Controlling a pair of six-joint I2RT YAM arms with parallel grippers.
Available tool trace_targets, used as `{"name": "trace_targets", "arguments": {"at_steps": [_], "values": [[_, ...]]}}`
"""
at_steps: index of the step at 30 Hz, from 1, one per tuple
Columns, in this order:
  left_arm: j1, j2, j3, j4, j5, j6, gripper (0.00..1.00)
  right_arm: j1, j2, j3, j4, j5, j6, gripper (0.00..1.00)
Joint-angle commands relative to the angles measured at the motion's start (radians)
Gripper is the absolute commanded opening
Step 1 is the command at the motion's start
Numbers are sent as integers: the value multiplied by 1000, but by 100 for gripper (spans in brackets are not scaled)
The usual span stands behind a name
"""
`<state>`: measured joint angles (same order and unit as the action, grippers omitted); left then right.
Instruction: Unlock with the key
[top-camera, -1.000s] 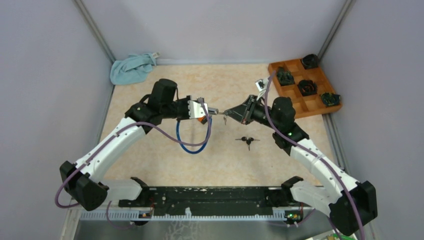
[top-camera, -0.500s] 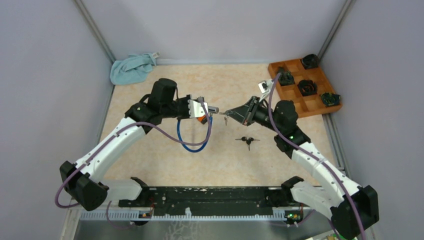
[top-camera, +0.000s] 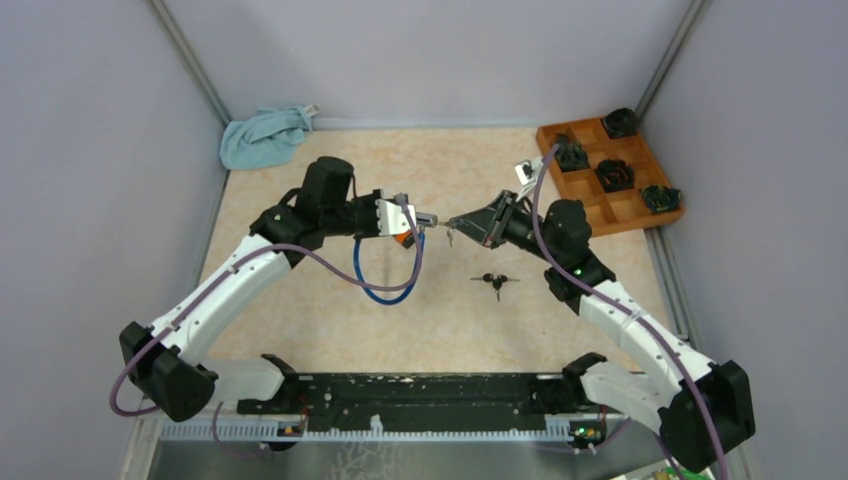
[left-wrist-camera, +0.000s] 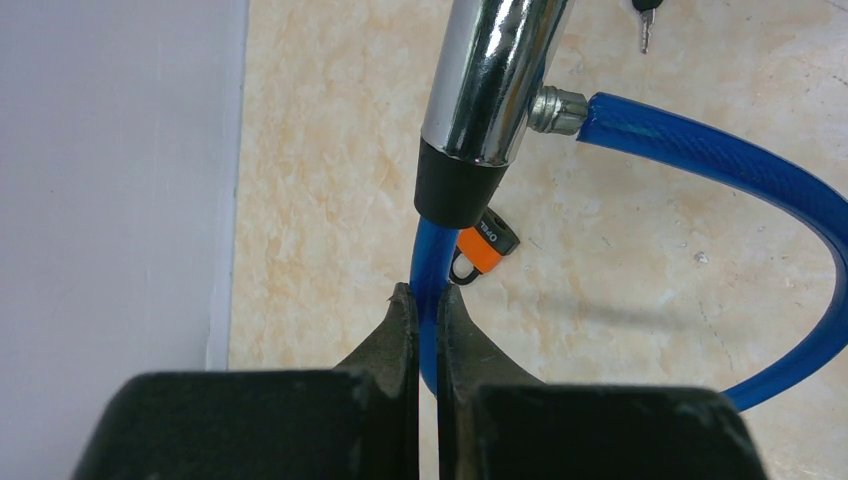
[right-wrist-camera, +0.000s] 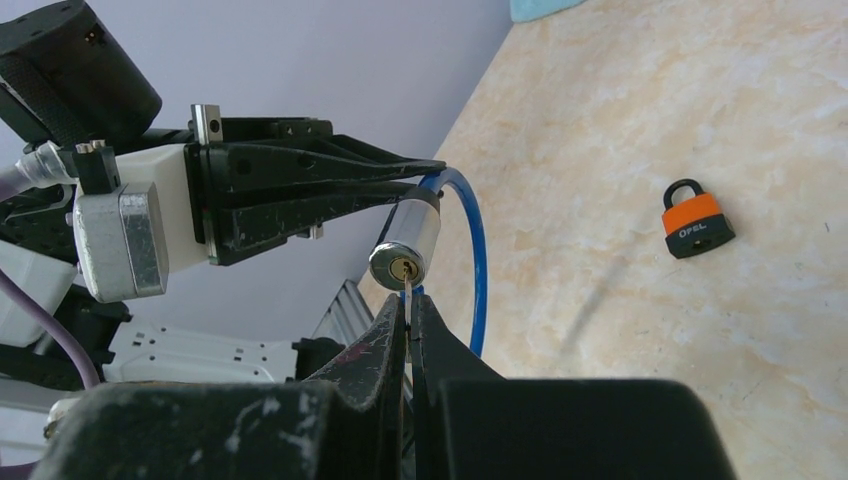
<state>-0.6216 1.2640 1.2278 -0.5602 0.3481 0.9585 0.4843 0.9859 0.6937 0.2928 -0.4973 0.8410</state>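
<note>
Mid-table, near side: spare keys (top-camera: 495, 281) lie flat. Just beyond, off the table, left gripper (left-wrist-camera: 425, 295) pinches cable (left-wrist-camera: 700, 160). Lock cylinder (right-wrist-camera: 405, 245) axis runs left-right, keyhole facing right. Right gripper (right-wrist-camera: 410, 305) clamps key (right-wrist-camera: 408, 288), which points left with its tip at keyhole. Both arms reach inward, facing each other.

Glossy chrome lock cylinder (left-wrist-camera: 495, 75), smooth blue plastic cable (left-wrist-camera: 720, 160), matt stone-patterned table (left-wrist-camera: 320, 200), wooden tray (top-camera: 612, 210)
</note>
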Motion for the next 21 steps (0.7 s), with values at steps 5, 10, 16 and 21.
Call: {"name": "trace_targets", "arguments": {"at_steps": [5, 10, 16, 21], "values": [[-1, -26, 11, 34, 19, -3, 0, 12, 4, 0, 75, 9, 8, 0], [-1, -26, 11, 31, 19, -6, 0, 11, 10, -13, 103, -3, 26, 0], [-1, -25, 13, 31, 19, -13, 0, 13, 21, -17, 106, -11, 25, 0], [-1, -27, 10, 33, 19, -15, 0, 13, 26, -23, 108, -7, 26, 0]]}}
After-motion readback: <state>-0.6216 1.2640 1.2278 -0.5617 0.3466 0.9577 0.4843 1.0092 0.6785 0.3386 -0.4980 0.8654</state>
